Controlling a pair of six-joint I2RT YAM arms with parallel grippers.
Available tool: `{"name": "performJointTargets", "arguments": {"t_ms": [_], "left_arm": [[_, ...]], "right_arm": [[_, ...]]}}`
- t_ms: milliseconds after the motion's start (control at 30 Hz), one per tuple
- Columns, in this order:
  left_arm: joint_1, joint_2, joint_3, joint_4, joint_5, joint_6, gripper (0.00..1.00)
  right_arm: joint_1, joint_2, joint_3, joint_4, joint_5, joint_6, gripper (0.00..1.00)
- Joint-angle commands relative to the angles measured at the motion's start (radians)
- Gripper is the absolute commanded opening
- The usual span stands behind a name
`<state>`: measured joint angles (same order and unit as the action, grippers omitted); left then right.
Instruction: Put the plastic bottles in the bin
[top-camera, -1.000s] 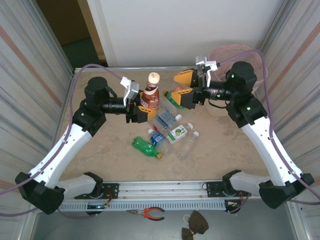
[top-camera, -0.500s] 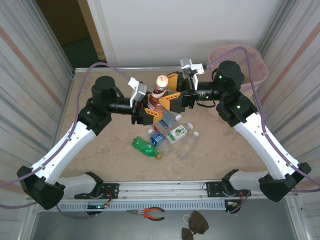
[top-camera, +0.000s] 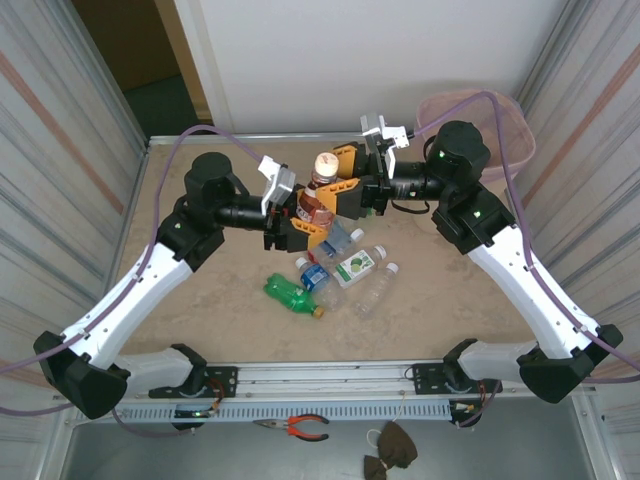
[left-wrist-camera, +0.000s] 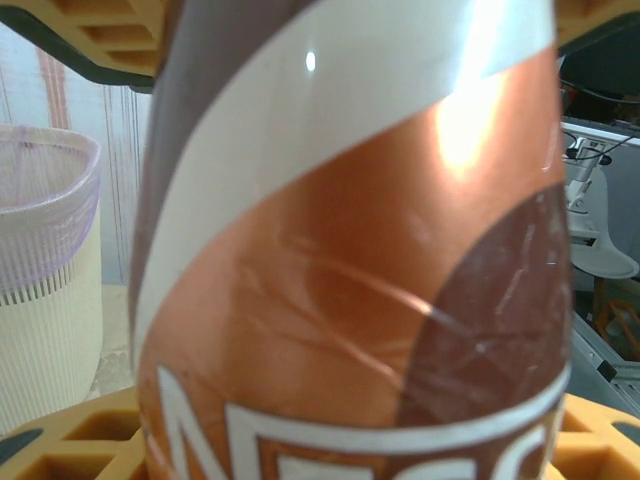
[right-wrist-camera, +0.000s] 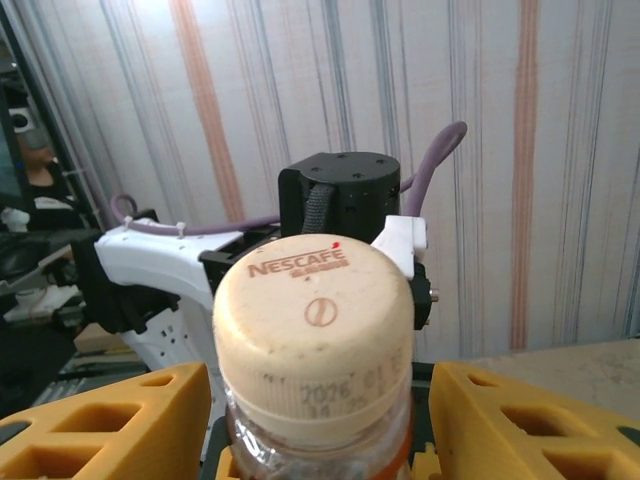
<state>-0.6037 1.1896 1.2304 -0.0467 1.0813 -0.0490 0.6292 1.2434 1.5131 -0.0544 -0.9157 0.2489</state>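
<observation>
A copper-brown, cream-capped plastic bottle (top-camera: 319, 192) is being pinched above the worktop (top-camera: 430, 305) between jaws of the left gripper (top-camera: 298, 217); jaws of the right gripper (top-camera: 346, 182), still spread, are being narrowed around its neck, handover likely.

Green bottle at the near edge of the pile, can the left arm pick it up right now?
Probably not: the left gripper is shut on the coffee bottle, so it isn't free to grasp anything else.

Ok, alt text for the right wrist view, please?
A coffee bottle with a cream cap sits between the right hand's two orange fingers. Behind it is the other arm, against a striped wall.
</observation>
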Motion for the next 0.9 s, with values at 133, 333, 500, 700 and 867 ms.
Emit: {"name": "performJointTargets", "arguments": {"t_ms": [133, 333, 500, 700, 867], "left_arm": [[-0.007, 0.008, 0.034, 0.019, 0.019, 0.018, 0.54], [-0.007, 0.005, 0.032, 0.01, 0.004, 0.022, 0.54], [-0.007, -0.006, 0.029, -0.001, -0.021, 0.031, 0.6], [-0.006, -0.032, 0.031, -0.036, -0.058, 0.05, 0.71], [0.018, -0.075, 0.025, -0.103, -0.103, 0.075, 0.78]], "right_arm": [[0.012, 0.007, 0.038, 0.025, 0.01, -0.02, 0.5], [0.011, 0.003, 0.038, 0.022, 0.015, -0.02, 0.41], [0.011, 0.0, 0.037, 0.02, 0.024, -0.02, 0.36], [0.01, -0.009, 0.038, -0.007, 0.06, -0.045, 0.33], [-0.038, -0.016, 0.048, -0.072, 0.113, -0.068, 0.33]]}}
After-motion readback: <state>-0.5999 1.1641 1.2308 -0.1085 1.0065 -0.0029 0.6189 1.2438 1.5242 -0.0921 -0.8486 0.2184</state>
